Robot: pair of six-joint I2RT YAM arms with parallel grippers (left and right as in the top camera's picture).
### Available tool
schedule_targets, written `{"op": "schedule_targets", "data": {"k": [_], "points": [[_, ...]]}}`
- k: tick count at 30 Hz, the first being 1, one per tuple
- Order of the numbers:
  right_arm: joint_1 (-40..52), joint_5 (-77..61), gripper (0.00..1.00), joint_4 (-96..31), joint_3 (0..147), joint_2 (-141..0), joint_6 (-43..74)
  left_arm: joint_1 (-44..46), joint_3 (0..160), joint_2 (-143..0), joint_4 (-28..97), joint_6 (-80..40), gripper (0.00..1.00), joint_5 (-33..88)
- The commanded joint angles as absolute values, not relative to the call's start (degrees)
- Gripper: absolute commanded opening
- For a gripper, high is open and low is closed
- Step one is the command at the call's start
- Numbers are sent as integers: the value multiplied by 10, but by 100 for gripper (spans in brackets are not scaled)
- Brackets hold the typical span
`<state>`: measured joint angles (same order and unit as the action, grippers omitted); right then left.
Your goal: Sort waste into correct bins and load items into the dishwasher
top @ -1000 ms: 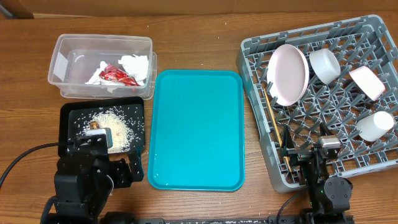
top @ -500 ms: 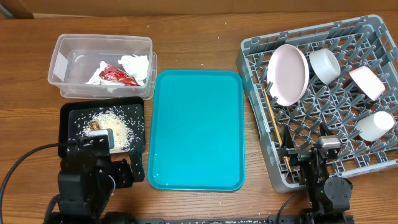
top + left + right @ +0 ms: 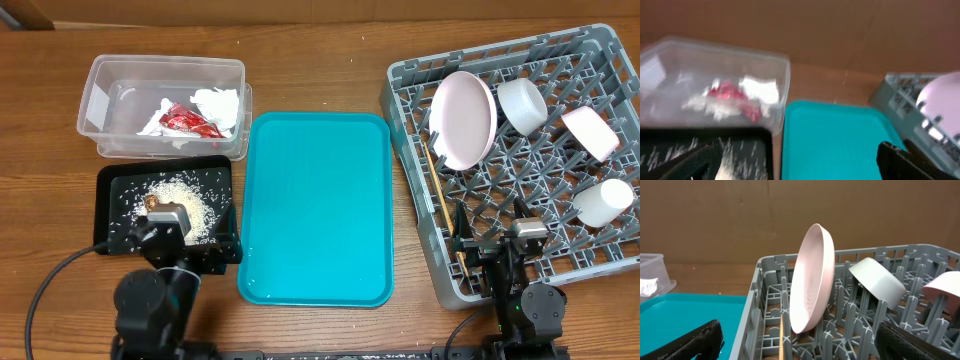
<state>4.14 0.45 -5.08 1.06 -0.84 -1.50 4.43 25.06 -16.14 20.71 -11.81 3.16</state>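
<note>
Nearest the robot, the left gripper (image 3: 799, 150) hangs over the near part of the black tray (image 3: 108, 180), fingers spread wide apart, above scattered rice grains (image 3: 195, 200). The right gripper (image 3: 799, 327), its fingers likewise wide apart, sits at the near edge of the grey dish rack (image 3: 400, 75). The teal tray (image 3: 315, 210) lies between them. The chopsticks (image 3: 437, 190) lie along the rack's left side. Farther back, the clear tub (image 3: 100, 75) holds the red wrapper (image 3: 185, 120) and white napkins (image 3: 218, 103). In the rack, the large plate (image 3: 463, 118) stands on edge beside a bowl (image 3: 522, 103).
</note>
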Motion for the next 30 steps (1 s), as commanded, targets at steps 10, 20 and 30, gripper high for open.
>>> {"op": "schedule_targets", "data": {"k": [10, 20, 30], "points": [[40, 10, 100, -47, 4, -2, -17, 45, 95, -54, -47, -11, 100, 73], [40, 10, 100, -47, 4, -2, -18, 45, 2, -2, -160, -1, 100, 75], [40, 10, 100, -47, 4, -2, -18, 45, 3, -2, -19, 11, 100, 76]]}}
